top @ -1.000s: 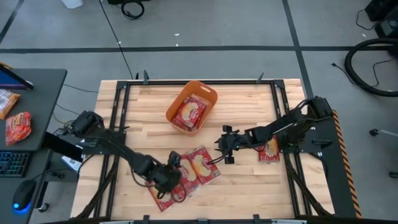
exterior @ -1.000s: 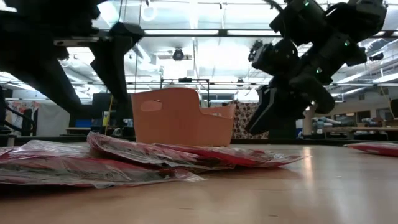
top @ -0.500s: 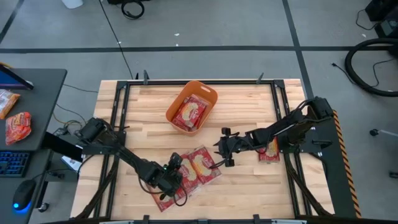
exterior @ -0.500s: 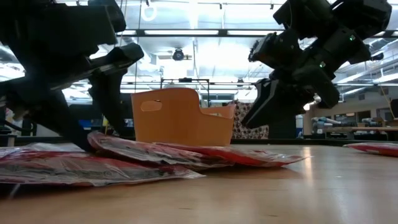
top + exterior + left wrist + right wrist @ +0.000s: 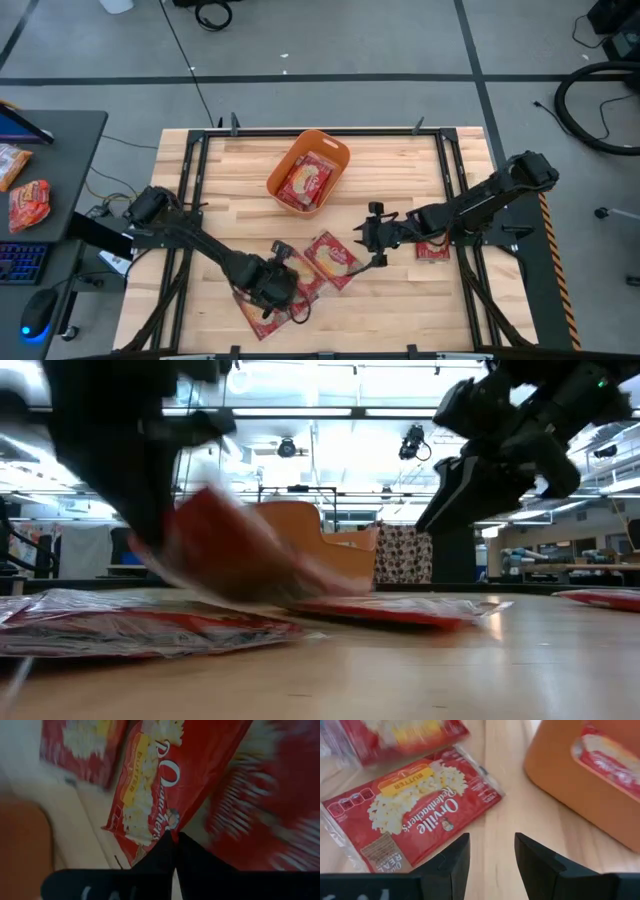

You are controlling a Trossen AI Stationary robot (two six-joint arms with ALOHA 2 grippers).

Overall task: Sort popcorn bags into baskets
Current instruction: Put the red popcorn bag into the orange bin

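the left hand point(image 5: 281, 283) pinches one popcorn bag point(image 5: 165, 780) shut between its fingers near the counter's point(image 5: 400, 300) near edge, the right hand point(image 5: 374, 238) hovers open beside another bag point(image 5: 333, 259), and the orange basket point(image 5: 332, 150) sits at the far middle.

Left arm: reaches from the counter's left edge toward the middle of the near edge, low over the counter.
Left gripper point(image 5: 272, 285): jaws pressed together, fingertips point(image 5: 172, 851) meeting on a popcorn bag point(image 5: 150, 805).
Right arm: stretches from the right edge toward the counter's centre.
Right gripper point(image 5: 372, 238): jaws parted, raised off the counter, holding nothing.
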